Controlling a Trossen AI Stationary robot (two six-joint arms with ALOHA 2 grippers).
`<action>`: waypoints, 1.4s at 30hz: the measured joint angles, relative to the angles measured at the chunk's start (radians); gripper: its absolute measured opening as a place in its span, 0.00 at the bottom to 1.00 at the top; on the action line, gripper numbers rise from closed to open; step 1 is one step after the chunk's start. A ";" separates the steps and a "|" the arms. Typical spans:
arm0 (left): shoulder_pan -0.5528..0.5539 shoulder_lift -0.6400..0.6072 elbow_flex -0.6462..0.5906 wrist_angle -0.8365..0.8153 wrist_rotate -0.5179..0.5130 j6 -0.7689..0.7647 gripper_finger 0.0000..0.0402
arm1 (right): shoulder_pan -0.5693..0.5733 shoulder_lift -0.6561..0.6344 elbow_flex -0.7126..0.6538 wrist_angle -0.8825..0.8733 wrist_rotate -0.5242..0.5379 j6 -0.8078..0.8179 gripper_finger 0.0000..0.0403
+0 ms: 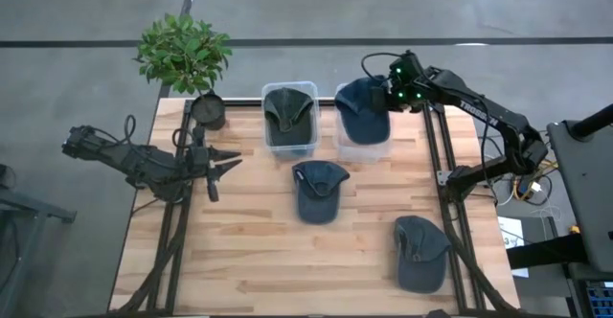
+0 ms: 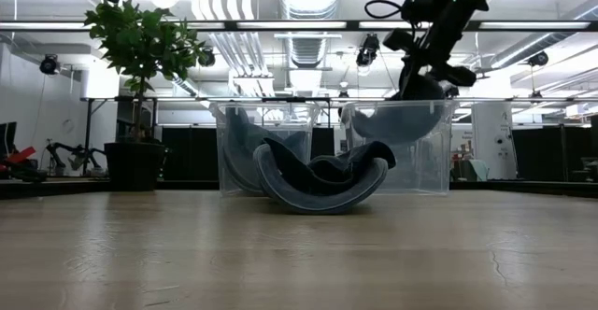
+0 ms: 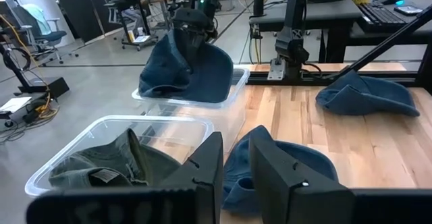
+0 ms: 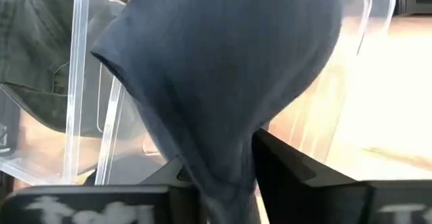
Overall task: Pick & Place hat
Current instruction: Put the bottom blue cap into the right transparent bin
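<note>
Green cap already sat in left bin. Right gripper held blue cap over right bin, fingers pinching fabric, not released. Two caps remained on table. Left gripper idle, fingers narrow.

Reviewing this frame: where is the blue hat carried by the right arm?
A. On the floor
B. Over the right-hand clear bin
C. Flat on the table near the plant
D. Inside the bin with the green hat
B: the right gripper holds the blue hat draped over the right-hand clear bin, beside the bin with the green hat.
</note>
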 joint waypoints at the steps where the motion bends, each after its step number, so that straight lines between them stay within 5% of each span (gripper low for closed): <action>1: 0.000 0.000 0.000 -0.001 0.000 0.000 0.16 | 0.000 0.001 0.000 -0.001 -0.001 0.008 0.25; 18: 0.001 0.000 0.000 -0.014 -0.001 0.001 0.16 | 0.000 0.002 -0.001 -0.146 -0.004 0.018 0.32; 32: 0.000 0.000 0.000 -0.023 -0.001 0.000 0.16 | 0.010 -0.002 0.073 -0.148 -0.003 -0.037 0.25; 42: 0.000 0.000 0.000 -0.027 0.017 -0.004 0.16 | 0.232 -0.073 0.202 -0.364 -0.109 -0.116 0.17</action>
